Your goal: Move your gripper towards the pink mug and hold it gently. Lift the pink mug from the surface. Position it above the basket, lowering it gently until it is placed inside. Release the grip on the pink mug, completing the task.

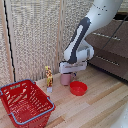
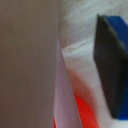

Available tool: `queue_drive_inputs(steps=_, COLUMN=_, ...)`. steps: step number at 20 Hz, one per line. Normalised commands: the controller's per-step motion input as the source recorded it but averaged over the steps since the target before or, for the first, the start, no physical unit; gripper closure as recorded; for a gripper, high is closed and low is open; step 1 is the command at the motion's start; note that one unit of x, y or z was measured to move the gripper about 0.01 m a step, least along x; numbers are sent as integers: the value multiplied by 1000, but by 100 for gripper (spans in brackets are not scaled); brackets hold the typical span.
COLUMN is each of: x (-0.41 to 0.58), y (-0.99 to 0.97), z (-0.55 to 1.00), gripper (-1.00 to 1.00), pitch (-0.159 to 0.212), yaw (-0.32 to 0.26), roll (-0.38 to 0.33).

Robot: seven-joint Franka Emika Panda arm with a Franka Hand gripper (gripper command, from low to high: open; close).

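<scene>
The pink mug [image 1: 66, 79] stands upright on the wooden surface [image 1: 100, 107], near the slatted wall, with the claw [image 1: 70, 74] directly over it and low on its rim; the white head hides the mug's top, so contact cannot be confirmed from the exterior view. In the wrist view a broad dusty-pink wall [image 2: 27, 60] fills one side and a blue-tipped finger [image 2: 112, 70] sits apart from it across a strip of bare wood; that finger is clearly not pressing the mug, so the claw reads as spread, straddling the wall with nothing yet gripped; the second finger is out of sight. This placement likely suits a rim pinch, one finger inside and one outside.

Just beside the mug, toward the exterior view's right, lies the red bowl [image 1: 78, 88]; its edge also shows red in the wrist view, close enough to be nudged on lifting. A yellow bottle [image 1: 48, 77] stands on the mug's other side. The basket [image 1: 25, 102] waits well apart at the exterior view's lower left, open-topped.
</scene>
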Motion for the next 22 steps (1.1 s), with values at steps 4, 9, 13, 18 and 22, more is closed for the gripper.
queue_drive_inputs(steps=4, x=54, y=-70, z=113, gripper=100, pitch=-2, yaw=0, roll=-1)
queue_drive_inputs(steps=9, x=312, y=-153, z=459, gripper=100, pitch=0, yaw=0, roll=0)
queue_drive_inputs(steps=13, x=414, y=-128, z=764, gripper=100, pitch=0, yaw=-4, roll=0)
queue_drive_inputs(steps=18, x=431, y=-91, z=871, gripper=100, pitch=46, yaw=0, roll=0)
queue_drive_inputs(steps=22, x=351, y=-41, z=963, gripper=100, pitch=101, yaw=0, roll=-3)
